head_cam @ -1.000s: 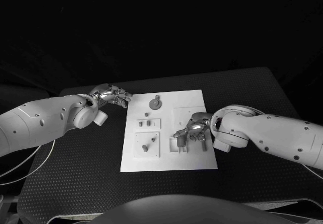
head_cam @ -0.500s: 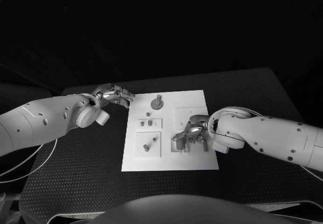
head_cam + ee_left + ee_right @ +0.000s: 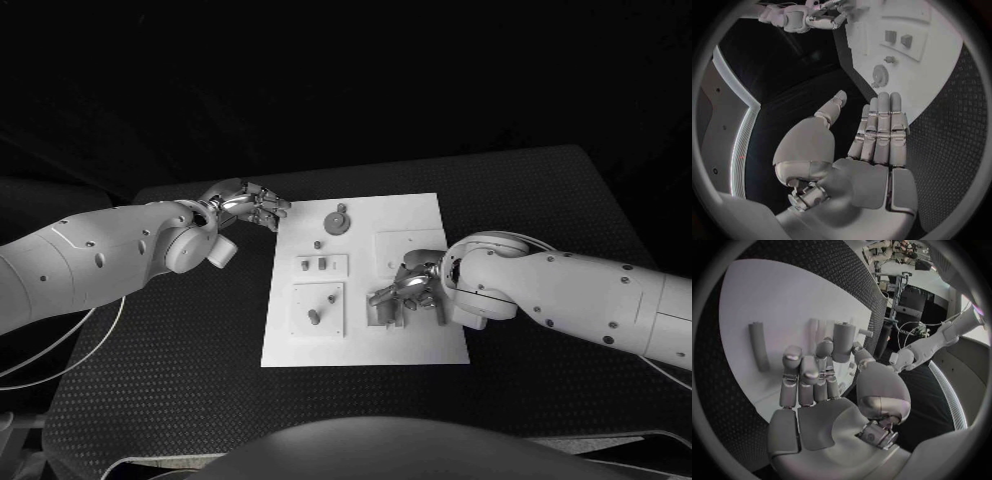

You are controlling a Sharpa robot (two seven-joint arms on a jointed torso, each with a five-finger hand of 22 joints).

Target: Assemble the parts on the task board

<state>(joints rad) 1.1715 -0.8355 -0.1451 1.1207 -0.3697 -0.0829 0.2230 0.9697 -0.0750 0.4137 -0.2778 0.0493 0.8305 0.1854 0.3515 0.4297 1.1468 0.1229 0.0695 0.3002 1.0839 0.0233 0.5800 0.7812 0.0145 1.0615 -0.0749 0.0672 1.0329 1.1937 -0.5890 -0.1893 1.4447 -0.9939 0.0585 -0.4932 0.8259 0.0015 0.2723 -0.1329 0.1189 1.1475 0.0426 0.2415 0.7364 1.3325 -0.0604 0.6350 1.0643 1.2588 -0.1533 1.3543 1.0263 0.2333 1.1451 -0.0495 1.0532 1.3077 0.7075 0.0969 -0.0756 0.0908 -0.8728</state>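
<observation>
Now, from the head view, the task board (image 3: 418, 215) lies in the middle of the black table (image 3: 548, 200). My left hand (image 3: 248, 205) hovers just beside the board's far left corner, over the table, and it holds nothing. My right hand (image 3: 407, 290) is low over the near right part of the board, with its fingers bent down around some small grey parts (image 3: 387, 312). A round part (image 3: 335, 221) sits near the far edge, and two pegs stand on a square plate on the near left.

From the left wrist view, my left hand (image 3: 873, 145) is flat, fingers straight and together, thumb apart, empty.

From the right wrist view, my right hand (image 3: 817, 385) pinches a grey cylinder (image 3: 842, 341) between thumb and fingers. A long grey part (image 3: 758, 346) lies on the board (image 3: 779, 295) beside the fingers, apart from them.
</observation>
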